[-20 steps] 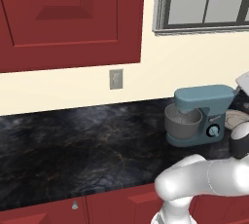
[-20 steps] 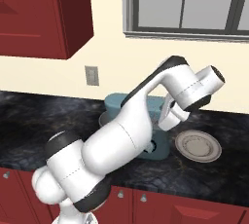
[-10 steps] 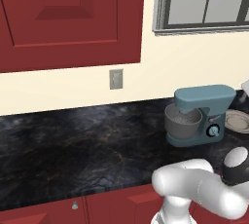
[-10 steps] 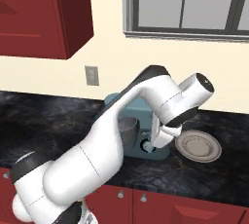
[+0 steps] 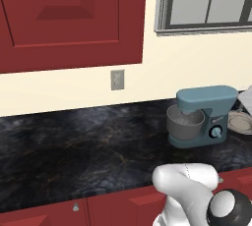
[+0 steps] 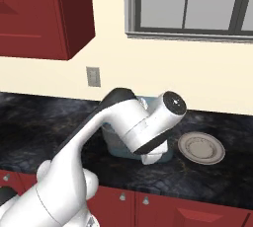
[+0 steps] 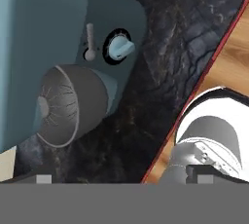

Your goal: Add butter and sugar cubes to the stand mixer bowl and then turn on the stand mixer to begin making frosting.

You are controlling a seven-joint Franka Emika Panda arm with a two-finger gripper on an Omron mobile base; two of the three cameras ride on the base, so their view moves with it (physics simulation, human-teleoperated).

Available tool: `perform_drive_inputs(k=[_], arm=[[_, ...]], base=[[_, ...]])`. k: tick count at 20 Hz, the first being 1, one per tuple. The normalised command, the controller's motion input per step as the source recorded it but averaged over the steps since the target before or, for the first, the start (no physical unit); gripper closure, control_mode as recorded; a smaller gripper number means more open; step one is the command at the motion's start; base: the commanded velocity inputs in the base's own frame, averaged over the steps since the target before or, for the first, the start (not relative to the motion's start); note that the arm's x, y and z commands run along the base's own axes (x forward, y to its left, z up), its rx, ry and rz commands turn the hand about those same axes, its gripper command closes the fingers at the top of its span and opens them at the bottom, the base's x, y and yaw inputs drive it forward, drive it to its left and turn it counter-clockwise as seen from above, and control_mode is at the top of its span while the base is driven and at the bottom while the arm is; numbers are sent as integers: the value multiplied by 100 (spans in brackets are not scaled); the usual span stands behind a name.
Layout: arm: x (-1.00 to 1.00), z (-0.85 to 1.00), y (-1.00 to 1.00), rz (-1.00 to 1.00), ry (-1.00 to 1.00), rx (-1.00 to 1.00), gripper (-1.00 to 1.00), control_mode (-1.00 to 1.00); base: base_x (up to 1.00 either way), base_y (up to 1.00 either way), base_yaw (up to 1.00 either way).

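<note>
Black marble counter (image 5: 88, 136) (red cabinets (image 5: 69, 18) above) bears the stand mixer (image 5: 204, 114); the hand is released.

To my left the dark counter (image 5: 83, 136) runs wide and bare from the wall to its near edge, so I can sweep freely there. The stand mixer (image 5: 204, 114) blocks the right part, its head overhanging the stand mixer bowl (image 5: 185, 123), leaving only a narrow gap above the rim. Just right of the mixer lies a flat grey plate (image 6: 201, 147), low enough to pass over. The red upper cabinets (image 5: 69, 18) hang well above.
</note>
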Motion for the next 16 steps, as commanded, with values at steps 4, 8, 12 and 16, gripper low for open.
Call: perform_drive_inputs(k=[4,8,12,16], arm=[[0,-20,4,33,-44,-27,-100,-100],[2,-23,0,29,-34,-19,-100,-100],[7,-32,-4,29,-33,-8,-100,-100],[14,-21,0,26,-25,-9,-100,-100]], base=[[0,0,0],[0,0,0],[0,0,0],[0,0,0]])
